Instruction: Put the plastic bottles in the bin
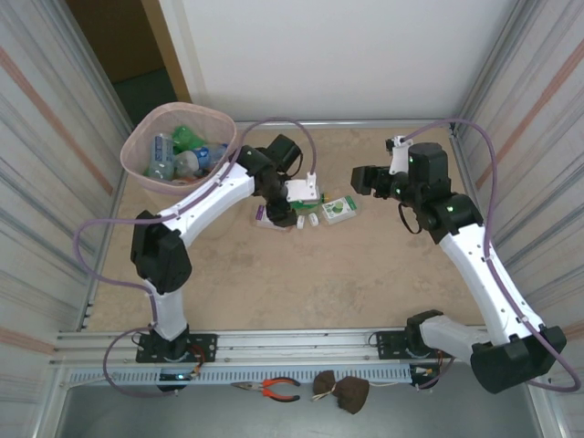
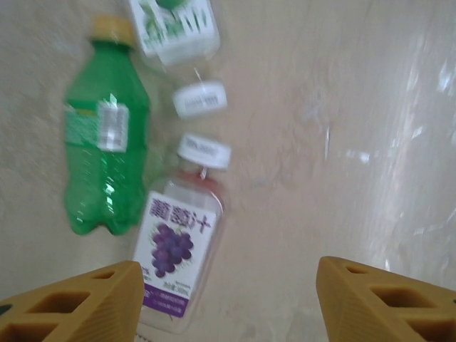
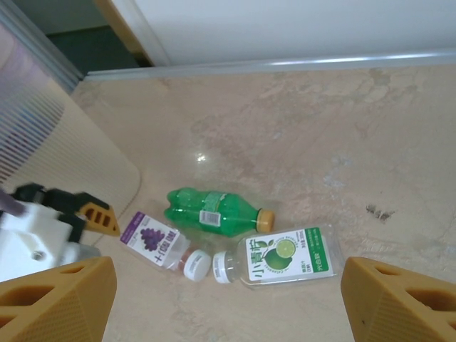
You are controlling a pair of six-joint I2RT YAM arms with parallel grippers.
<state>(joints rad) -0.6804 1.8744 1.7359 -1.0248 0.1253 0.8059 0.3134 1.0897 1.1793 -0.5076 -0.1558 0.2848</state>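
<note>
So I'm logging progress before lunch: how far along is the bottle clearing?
Well along. Done: several bottles already lie in the bin. In hand: nothing; the left pincer hovers open by the grape-label bottle, and the right pincer is open and empty. Left: three on the table, the grape one, the green bottle and the lime-label bottle.

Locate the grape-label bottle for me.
Left wrist view: the grape-label bottle lies flat beneath the left end effector, beside the green bottle, cap-to-cap with the lime-label bottle.
</note>
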